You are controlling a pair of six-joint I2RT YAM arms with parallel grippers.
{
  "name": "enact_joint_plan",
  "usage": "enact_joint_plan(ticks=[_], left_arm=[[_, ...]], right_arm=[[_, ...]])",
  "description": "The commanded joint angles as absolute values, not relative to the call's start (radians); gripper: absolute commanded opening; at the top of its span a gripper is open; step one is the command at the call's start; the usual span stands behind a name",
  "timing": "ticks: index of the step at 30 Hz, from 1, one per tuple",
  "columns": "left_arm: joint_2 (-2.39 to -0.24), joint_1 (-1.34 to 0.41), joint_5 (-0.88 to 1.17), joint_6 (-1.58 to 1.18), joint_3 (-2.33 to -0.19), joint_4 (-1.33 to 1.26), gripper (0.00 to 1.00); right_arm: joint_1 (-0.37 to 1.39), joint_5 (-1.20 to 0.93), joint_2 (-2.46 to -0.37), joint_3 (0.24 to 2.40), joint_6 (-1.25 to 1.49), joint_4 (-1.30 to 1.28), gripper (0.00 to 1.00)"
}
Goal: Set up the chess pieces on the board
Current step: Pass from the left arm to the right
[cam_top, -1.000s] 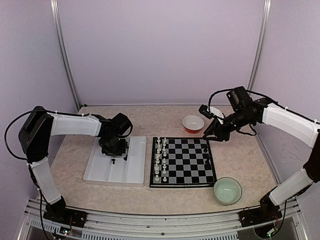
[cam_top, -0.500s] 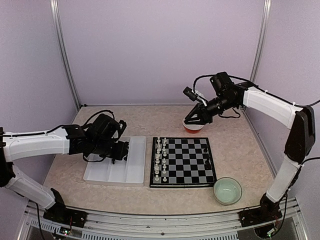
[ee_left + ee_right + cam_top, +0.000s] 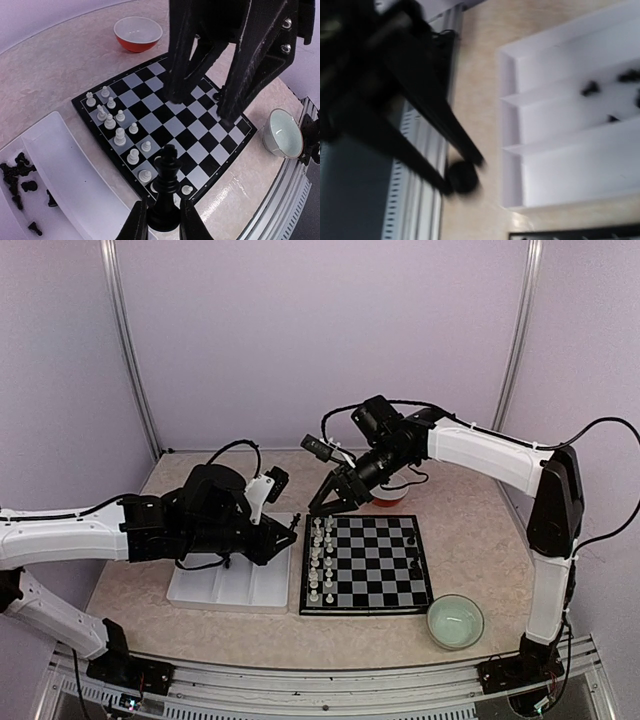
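Beige mottled tabletop [image 3: 470,550] beneath the board [image 3: 375,560], lilac walls [image 3: 320,340] on three sides

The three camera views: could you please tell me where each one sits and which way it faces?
Top external: high behind the robot, looking down on the board and tray; left arm and right arm show.
Left wrist: on the left arm, facing the board; the left gripper holds a black chess piece.
Right wrist: blurred, facing down at the tray; the right gripper shows dark.
Shared: top external and left wrist both show the board and tray.
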State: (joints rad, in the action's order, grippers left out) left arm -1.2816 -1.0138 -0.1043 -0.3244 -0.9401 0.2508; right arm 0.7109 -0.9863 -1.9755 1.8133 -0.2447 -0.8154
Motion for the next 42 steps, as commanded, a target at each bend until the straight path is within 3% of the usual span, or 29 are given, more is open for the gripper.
enact_joint_plan(ticks=[1, 8, 15, 23, 25, 32, 42], left_arm=[[-1.336, -1.057, -0.109, -0.291, -1.008, 0.211, 0.12], [-1.371, -1.081, -0.122, -0.286, -1.043, 0.197, 0.12], [-1.37, -1.083, -0.14, -0.285, -1.05, 0.198, 0.11], [-1.376, -1.083, -0.156, -0.284, -1.048, 0.183, 0.11], [-1.379, -1.083, -0.167, -0.283, -1.049, 0.183, 0.16], [-1.39, -1.083, -0.202, -0.277, -1.044, 0.209, 0.51], [-1.39, -1.085, -0.232, -0.27, -1.019, 0.195, 0.54]], right_arm=[[0.742, -1.036, -1.973, 1.861, -0.241, -0.841, 0.35], [0.762, -1.013, -1.965, 1.829, -0.251, -0.849, 0.34], [0.763, -1.012, -1.957, 1.817, -0.254, -0.853, 0.26], [0.762, -1.025, -1.955, 1.807, -0.258, -0.857, 0.05], [0.762, -1.019, -1.952, 1.806, -0.261, -0.857, 0.02], [0.725, -0.885, -1.891, 1.792, -0.312, -0.879, 0.0], [0.571, -0.38, -1.641, 1.475, -0.456, -0.822, 0.0]])
